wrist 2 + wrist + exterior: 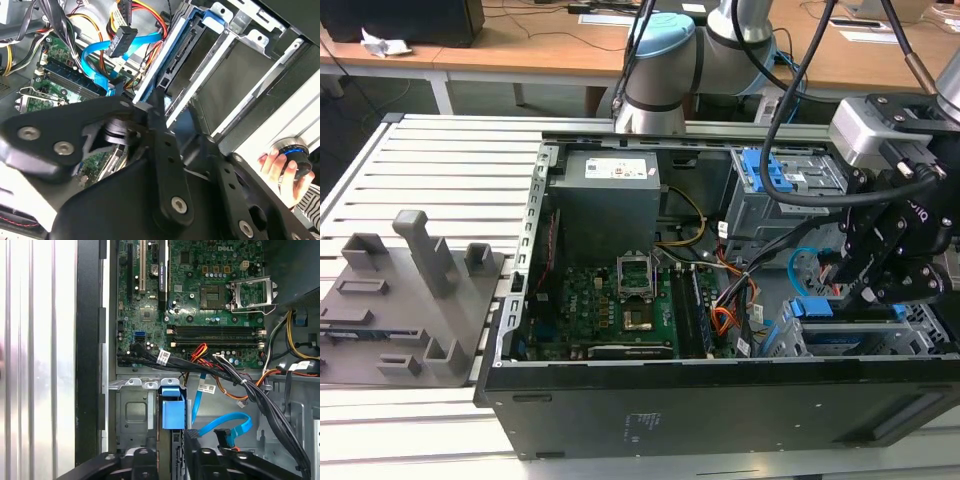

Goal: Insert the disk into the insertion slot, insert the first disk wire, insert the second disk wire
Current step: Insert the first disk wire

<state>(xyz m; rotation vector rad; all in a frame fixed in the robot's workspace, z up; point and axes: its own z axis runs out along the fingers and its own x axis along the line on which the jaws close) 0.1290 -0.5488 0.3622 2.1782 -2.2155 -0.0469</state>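
Black gripper point(872, 288): low over the drive-bay end of the open case, right at the disk's blue end; its jaws are opening.
Disk point(172, 60): flat hard drive in a bright blue plastic carrier, lying in the bay with its connector edge exposed; how deep it sits cannot be told.
Insertion slot point(241, 44): low bay of light-grey sheet metal, its rails running along both sides of the disk.
First disk wire point(123, 41): thin orange, red and black bundle; its dark plug hangs free near the connector edge.
Second disk wire point(235, 422): smooth light-blue flat cable in a loop, with its dark plug loose beside the bay.
Motherboard point(210, 300): green circuit board beyond the wires.
Computer case point(720, 400): black metal tower on its side.
Hand point(278, 167): a person's, outside the case, on a dark round knob.
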